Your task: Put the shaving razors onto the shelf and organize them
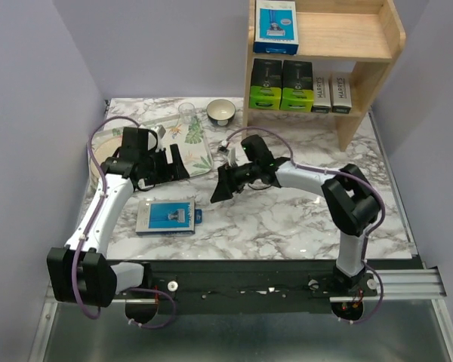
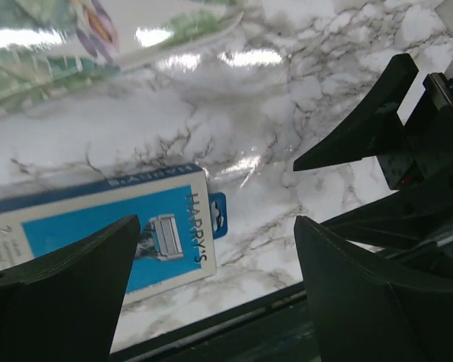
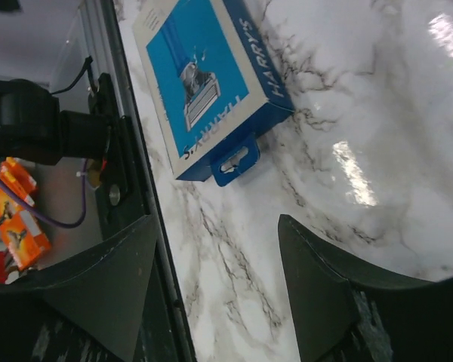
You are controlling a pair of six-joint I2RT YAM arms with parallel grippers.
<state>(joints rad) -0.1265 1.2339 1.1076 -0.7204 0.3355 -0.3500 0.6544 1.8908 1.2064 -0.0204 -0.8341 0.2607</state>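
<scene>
Left gripper (image 1: 174, 164) and right gripper (image 1: 223, 185) — both empty, jaws apart — hang near a blue razor pack (image 1: 166, 217) lying flat on the table (image 1: 287, 220).

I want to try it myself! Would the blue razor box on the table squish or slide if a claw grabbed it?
The blue box has crisp square edges, so it probably stays stiff. It lies flat and thin, so it likely feels light and won't roll. The table looks glossy, so a push may slide it.
</scene>
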